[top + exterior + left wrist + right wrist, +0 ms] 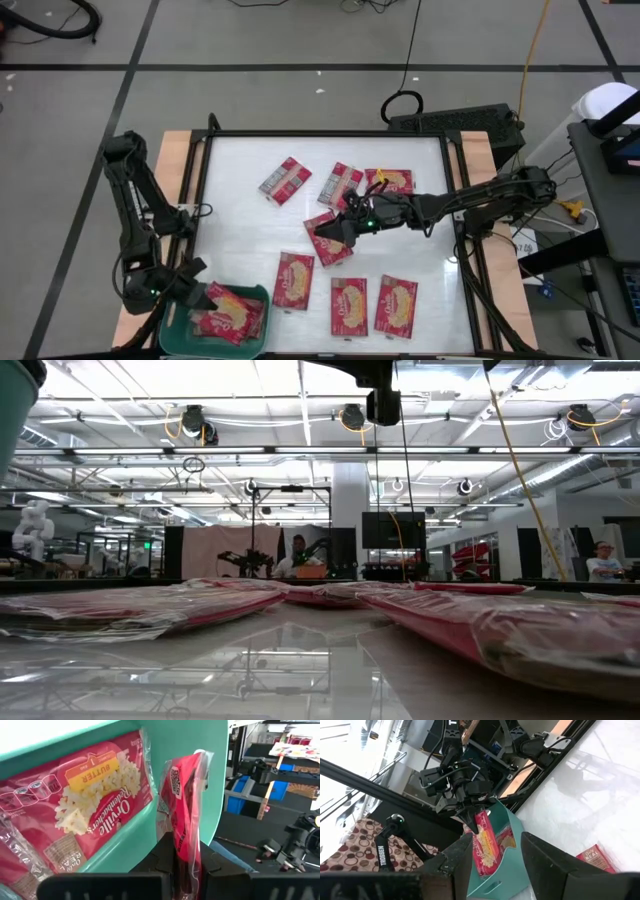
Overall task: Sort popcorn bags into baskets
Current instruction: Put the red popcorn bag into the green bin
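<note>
**Two-arm sorting of popcorn packets: the left arm delivers a packet into the basket while the right arm reaches over the table's middle.**

The white glossy table (240, 215) carries seven flat red popcorn bags (350, 305) lying loose. The teal-green rectangular plastic basket (175, 325) sits at the near left corner, with several packets inside. The left gripper (186, 865) is clamped narrowly on the edge of one upright red packet (182, 800), held over the basket's inside. The right gripper (330, 228) hovers with its fingers parted over a loose packet (335, 250) near the table's centre, gripping nothing visibly. To finish well, the left arm should probably lower the packet below the rim before releasing, so it falls flat beside those already stacked.
</note>
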{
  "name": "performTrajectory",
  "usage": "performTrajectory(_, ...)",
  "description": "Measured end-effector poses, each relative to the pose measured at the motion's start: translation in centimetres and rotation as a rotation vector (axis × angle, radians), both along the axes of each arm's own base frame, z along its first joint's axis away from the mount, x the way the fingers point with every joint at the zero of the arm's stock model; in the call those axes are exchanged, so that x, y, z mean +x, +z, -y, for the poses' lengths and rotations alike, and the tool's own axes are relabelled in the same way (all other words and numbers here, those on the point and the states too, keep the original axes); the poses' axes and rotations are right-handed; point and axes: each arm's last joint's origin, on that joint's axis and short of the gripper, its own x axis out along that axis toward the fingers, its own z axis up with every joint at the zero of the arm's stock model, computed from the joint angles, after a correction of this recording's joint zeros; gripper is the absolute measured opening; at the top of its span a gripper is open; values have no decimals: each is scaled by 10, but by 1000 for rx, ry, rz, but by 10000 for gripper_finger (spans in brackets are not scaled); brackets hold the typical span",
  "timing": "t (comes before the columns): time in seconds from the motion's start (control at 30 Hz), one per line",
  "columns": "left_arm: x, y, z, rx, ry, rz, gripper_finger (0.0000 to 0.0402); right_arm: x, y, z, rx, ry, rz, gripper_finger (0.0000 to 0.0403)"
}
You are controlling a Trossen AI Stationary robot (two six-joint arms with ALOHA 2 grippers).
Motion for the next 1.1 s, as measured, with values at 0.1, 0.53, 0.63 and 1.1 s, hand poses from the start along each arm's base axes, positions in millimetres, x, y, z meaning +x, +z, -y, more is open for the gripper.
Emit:
performTrajectory(0.1,3,0,-1,0,15,2,50,0,0,0,-1,-4,1,157)
performTrajectory(0.53,1,14,-10,-97,-64,-39,117,0,0,0,-1,-5,1,157)
performTrajectory(0.63,-2,22,-15,-141,-110,-37,117,0,0,0,-1,-4,1,157)
performTrajectory(1.1,-10,50,-54,-172,-163,120,118,0,0,1,12,-9,-1,157)
